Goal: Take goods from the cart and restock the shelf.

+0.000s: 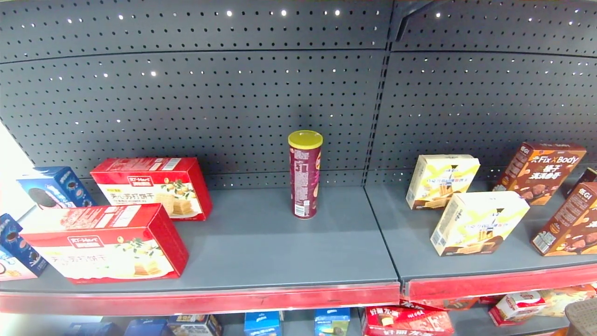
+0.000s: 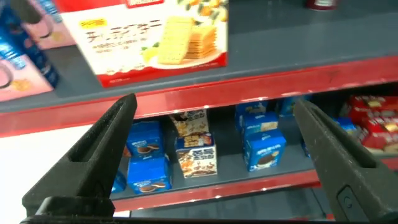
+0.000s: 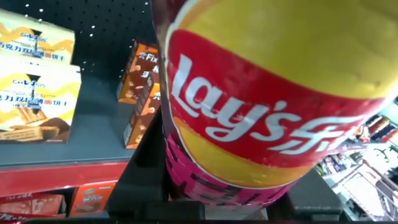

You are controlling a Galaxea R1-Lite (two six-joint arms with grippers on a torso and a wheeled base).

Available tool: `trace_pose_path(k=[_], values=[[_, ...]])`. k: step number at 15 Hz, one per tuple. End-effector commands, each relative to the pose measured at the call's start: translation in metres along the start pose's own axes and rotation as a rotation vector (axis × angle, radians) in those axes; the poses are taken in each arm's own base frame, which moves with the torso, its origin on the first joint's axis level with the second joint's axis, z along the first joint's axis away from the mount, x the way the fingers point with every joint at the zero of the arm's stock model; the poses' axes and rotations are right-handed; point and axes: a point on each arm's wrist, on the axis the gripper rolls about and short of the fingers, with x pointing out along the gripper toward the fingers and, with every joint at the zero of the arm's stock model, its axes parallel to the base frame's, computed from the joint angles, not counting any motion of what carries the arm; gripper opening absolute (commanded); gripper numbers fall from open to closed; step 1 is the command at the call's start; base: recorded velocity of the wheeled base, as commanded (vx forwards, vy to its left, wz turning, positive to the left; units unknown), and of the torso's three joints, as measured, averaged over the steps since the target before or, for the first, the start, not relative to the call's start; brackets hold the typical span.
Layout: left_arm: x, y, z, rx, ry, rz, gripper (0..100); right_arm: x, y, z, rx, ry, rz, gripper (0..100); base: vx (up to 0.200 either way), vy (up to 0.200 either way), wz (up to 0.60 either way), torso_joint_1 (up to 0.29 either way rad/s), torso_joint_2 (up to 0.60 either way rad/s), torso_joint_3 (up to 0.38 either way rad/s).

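- The grey shelf [image 1: 261, 252] has a red front edge and a pegboard back.
- A purple chips can [image 1: 304, 175] with a yellow lid stands upright near the middle, toward the back.
- Two red cracker boxes [image 1: 151, 186] sit at left, one behind the other.
- Blue cookie boxes [image 1: 53, 187] stand at the far left.
- Two yellow boxes [image 1: 478, 223] sit at right, with brown boxes [image 1: 538, 172] beyond them.

Cans [image 1: 305, 175] — two, red boxes [image 1: 151, 186] — two

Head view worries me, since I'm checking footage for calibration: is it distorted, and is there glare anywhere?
Head view: the shelf's red front edge bows, lens distortion; light glints through the pegboard holes; white washout at far left. Right wrist view: the held can bulges, close to the lens.
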Motion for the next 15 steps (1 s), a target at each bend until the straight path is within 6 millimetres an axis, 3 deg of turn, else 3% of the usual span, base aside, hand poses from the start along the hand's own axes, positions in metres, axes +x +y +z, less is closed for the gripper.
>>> trace_pose_path(k=[1,4,5,6,9,11,14,15], values=[[0.018,0.004,0.058,0.004,0.048,-0.137,100,-0.001,-0.001,0.002,0.001,-0.010,-0.003,0,0.000,0.000,0.00,0.000,0.00,0.000],[0.065,0.009,0.149,0.016,0.001,-0.282,100,0.003,0.000,0.001,0.002,-0.001,0.016,0,0.000,0.000,0.00,0.000,0.00,0.000],[0.070,0.009,0.155,0.017,0.000,-0.299,100,0.003,0.001,0.000,0.002,0.002,0.019,0,0.000,0.000,0.00,0.000,0.00,0.000],[0.097,0.005,0.176,0.017,0.018,-0.421,100,0.003,0.002,-0.002,0.007,0.009,0.023,0,0.000,0.000,0.00,0.000,0.00,0.000],[0.143,-0.006,0.171,0.057,0.130,-0.509,100,0.003,0.001,0.000,0.010,0.002,0.022,0,0.000,0.000,0.00,0.000,0.00,0.000],[0.175,-0.018,0.172,0.110,0.115,-0.607,100,0.003,0.001,0.000,0.011,-0.001,0.022,0,0.000,0.000,0.00,0.000,0.00,0.000],[0.214,-0.031,0.166,0.100,0.177,-0.648,100,0.004,0.000,0.001,0.011,-0.002,0.022,0,0.000,0.000,0.00,0.000,0.00,0.000],[0.217,-0.031,0.166,0.099,0.184,-0.647,100,0.003,0.000,0.001,0.012,-0.004,0.021,0,0.000,0.000,0.00,0.000,0.00,0.000]])
